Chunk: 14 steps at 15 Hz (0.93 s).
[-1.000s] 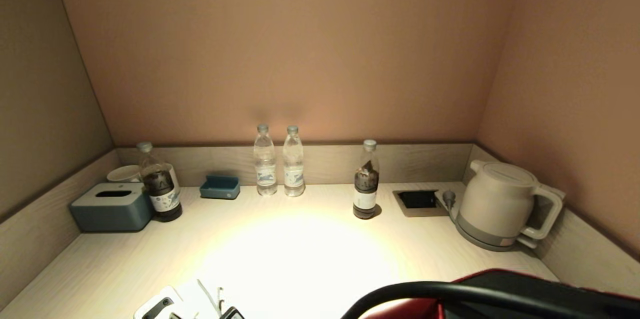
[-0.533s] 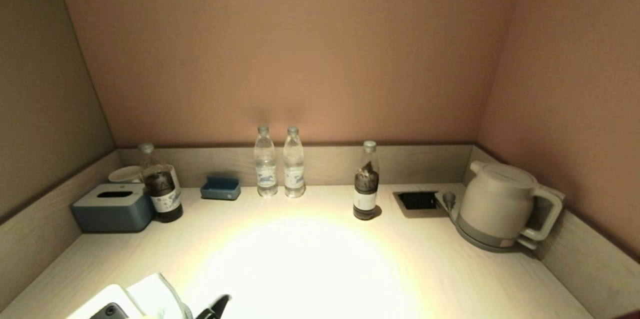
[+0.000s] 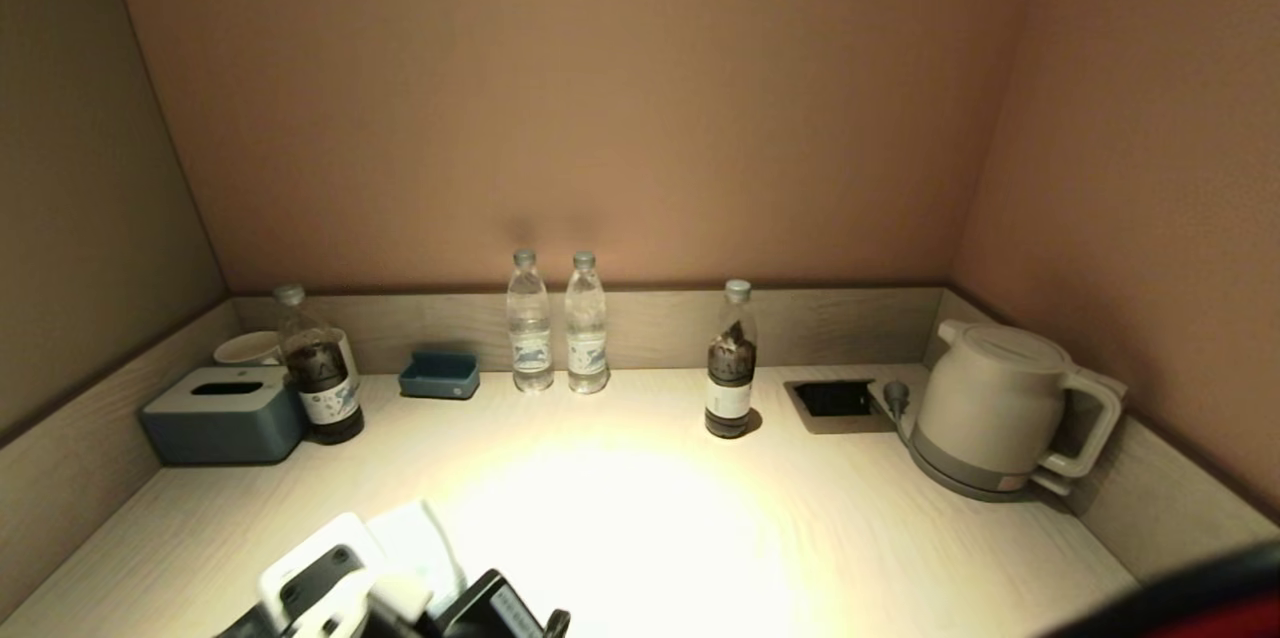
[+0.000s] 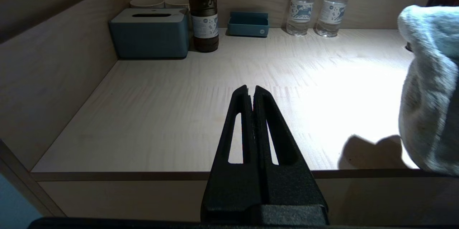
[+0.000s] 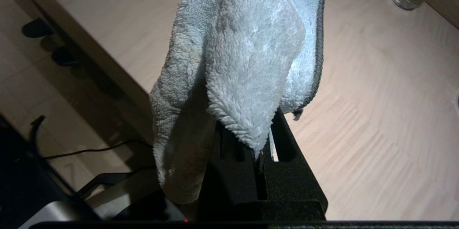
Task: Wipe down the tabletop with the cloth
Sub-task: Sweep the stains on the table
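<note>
The pale, fluffy cloth (image 5: 251, 46) is pinched between the shut fingers of my right gripper (image 5: 259, 150) and hangs over them. It is held above the front left part of the light wooden tabletop (image 3: 640, 518), near the front edge, and I cannot tell whether it touches the wood. In the head view the cloth (image 3: 415, 543) shows at the bottom left. In the left wrist view the cloth (image 4: 426, 89) is close beside my left gripper (image 4: 250, 88). The left gripper is shut and empty over the front edge.
Along the back stand a blue tissue box (image 3: 222, 413), a dark bottle (image 3: 320, 378), cups (image 3: 248, 348), a small blue tray (image 3: 440, 375), two water bottles (image 3: 557, 323), another dark bottle (image 3: 731, 363), a socket recess (image 3: 835, 400) and a white kettle (image 3: 1000, 413).
The right arm has swung back into the bottom right of the head view. The cloth and the gripper at the bottom left have come further forward over the table.
</note>
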Available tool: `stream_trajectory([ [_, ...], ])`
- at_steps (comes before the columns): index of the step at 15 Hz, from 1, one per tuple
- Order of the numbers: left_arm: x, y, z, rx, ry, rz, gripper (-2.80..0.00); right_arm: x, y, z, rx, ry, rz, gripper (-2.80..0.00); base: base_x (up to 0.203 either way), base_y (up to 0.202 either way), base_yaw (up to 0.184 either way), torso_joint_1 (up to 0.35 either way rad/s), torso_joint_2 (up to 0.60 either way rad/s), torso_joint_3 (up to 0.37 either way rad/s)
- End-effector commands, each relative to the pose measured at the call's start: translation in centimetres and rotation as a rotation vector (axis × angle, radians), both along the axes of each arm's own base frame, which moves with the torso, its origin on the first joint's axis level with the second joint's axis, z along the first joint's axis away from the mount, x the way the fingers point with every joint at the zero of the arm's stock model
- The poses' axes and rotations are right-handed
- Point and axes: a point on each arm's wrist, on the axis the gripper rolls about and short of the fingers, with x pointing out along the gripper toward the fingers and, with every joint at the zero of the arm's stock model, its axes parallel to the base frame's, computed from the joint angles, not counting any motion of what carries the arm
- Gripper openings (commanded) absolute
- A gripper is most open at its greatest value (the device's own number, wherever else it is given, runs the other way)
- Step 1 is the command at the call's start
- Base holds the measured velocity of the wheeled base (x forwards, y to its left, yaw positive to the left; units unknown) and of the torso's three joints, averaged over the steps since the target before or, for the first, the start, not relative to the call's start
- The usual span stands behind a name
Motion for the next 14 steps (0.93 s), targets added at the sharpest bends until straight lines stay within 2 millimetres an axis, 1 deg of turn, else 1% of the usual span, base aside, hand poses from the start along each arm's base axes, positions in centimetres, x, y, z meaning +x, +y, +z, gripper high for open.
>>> stream_trajectory([
  [1, 0.0, 0.0, 0.0, 0.0, 0.0, 0.0, -2.8, 3.9, 0.1, -2.8, -0.055, 0.02, -0.094, -2.8, 0.0, 0.0, 0.0, 0.0, 0.0, 0.0],
  [3, 0.0, 0.0, 0.0, 0.0, 0.0, 0.0, -2.8, 9.0, -0.7, -4.6, -0.07, 0.035, -0.21, -2.8, 0.0, 0.0, 0.0, 0.0, 0.0, 0.0],
  [4, 0.0, 0.0, 0.0, 0.0, 0.0, 0.0, -2.8, 10.7, -1.1, -4.9, -0.064, 0.034, -0.249, -2.8, 0.0, 0.0, 0.0, 0.0, 0.0, 0.0],
  [5, 0.0, 0.0, 0.0, 0.0, 0.001, 0.0, -2.8, 11.7, -1.3, -4.9, -0.054, 0.029, -0.267, -2.8, 0.0, 0.0, 0.0, 0.0, 0.0, 0.0],
  [7, 0.0, 0.0, 0.0, 0.0, 0.002, 0.0, -2.8, 13.4, -2.3, -4.5, -0.05, 0.017, -0.306, -2.8, 0.0, 0.0, 0.0, 0.0, 0.0, 0.0],
  [9, 0.0, 0.0, 0.0, 0.0, 0.0, 0.0, -2.8, 14.4, -3.2, -3.9, -0.045, 0.005, -0.331, -2.8, 0.0, 0.0, 0.0, 0.0, 0.0, 0.0],
  [11, 0.0, 0.0, 0.0, 0.0, 0.0, 0.0, -2.8, 16.3, -4.8, -3.3, -0.037, -0.006, -0.386, -2.8, 0.0, 0.0, 0.0, 0.0, 0.0, 0.0],
  [12, 0.0, 0.0, 0.0, 0.0, 0.0, 0.0, -2.8, 16.8, -5.4, -2.9, -0.03, -0.013, -0.401, -2.8, 0.0, 0.0, 0.0, 0.0, 0.0, 0.0],
  [13, 0.0, 0.0, 0.0, 0.0, 0.001, 0.0, -2.8, 17.8, -6.5, -2.0, -0.005, -0.014, -0.416, -2.8, 0.0, 0.0, 0.0, 0.0, 0.0, 0.0],
  [14, 0.0, 0.0, 0.0, 0.0, 0.0, 0.0, -2.8, 18.1, -7.2, -1.0, 0.035, 0.005, -0.375, -2.8, 0.0, 0.0, 0.0, 0.0, 0.0, 0.0],
])
